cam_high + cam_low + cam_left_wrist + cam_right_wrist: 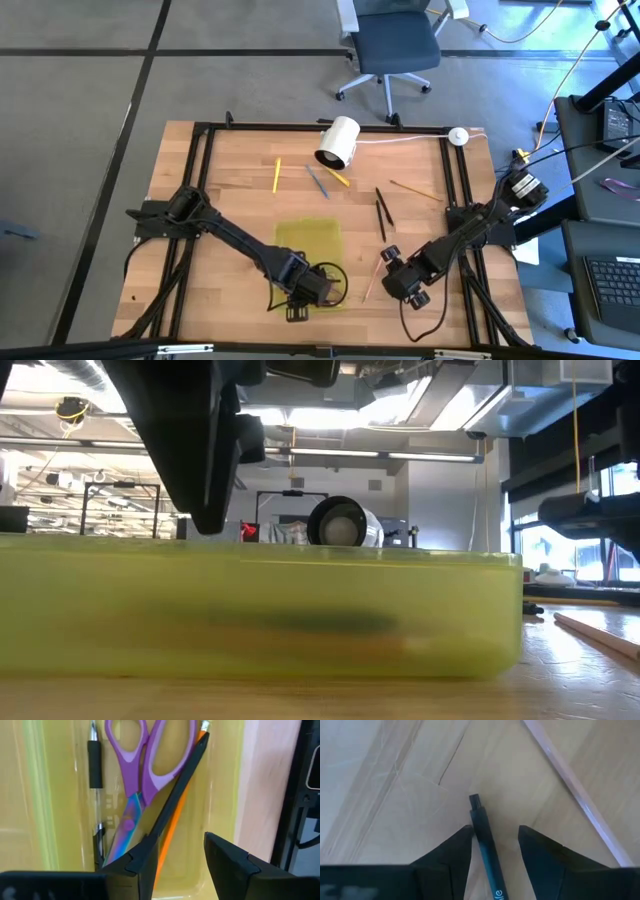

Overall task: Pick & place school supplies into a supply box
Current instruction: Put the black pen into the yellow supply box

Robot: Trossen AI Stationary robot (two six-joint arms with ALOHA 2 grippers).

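Observation:
The supply box (305, 240) is a translucent yellow-green tray at the table's near middle; it fills the low view (260, 610). My left gripper (308, 290) (182, 852) hangs open over the tray's near right end. Below it, inside the tray, lie purple-handled scissors (137, 765), a black pen (95, 765) and an orange pencil (172, 827). My right gripper (390, 262) (495, 845) is open and low over the table, right of the tray. Its fingers stand on either side of a black pen (482, 827). More pens and pencils lie on the far half of the table. My right gripper has the black pen's end (475, 802) sticking out past its open fingers, which lie along the pen. The pen runs close against one finger (460, 847), with a gap to the other. Whether that finger touches it I cannot tell.
A white cylinder (338, 142) with a cable lies at the far edge. A yellow pencil (277, 175), a blue pen (318, 182), black pens (381, 212) and a wood-coloured pencil (415, 189) lie beyond the tray. Another pencil (570, 785) lies beside my right gripper.

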